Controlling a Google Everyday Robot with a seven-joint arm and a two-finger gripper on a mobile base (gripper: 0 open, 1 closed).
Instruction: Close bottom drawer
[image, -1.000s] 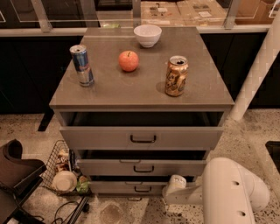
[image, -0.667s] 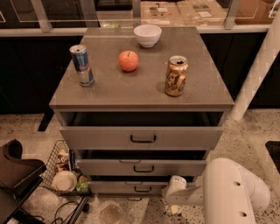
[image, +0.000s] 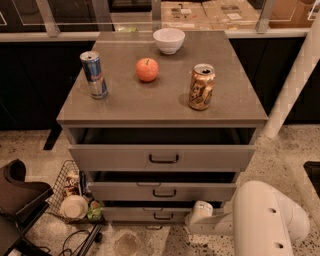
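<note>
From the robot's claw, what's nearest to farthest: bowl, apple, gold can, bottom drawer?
The gripper sits low, near the floor.
1. bottom drawer: just left of it, lowest.
2. gold can: on top, front right.
3. apple: on top, middle.
4. white bowl: on top, at the back.

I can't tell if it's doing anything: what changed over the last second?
The gripper has partly closed. The gripper stays low at the right end of the bottom drawer, which remains open. The apple and bowl on top sit as before.
</note>
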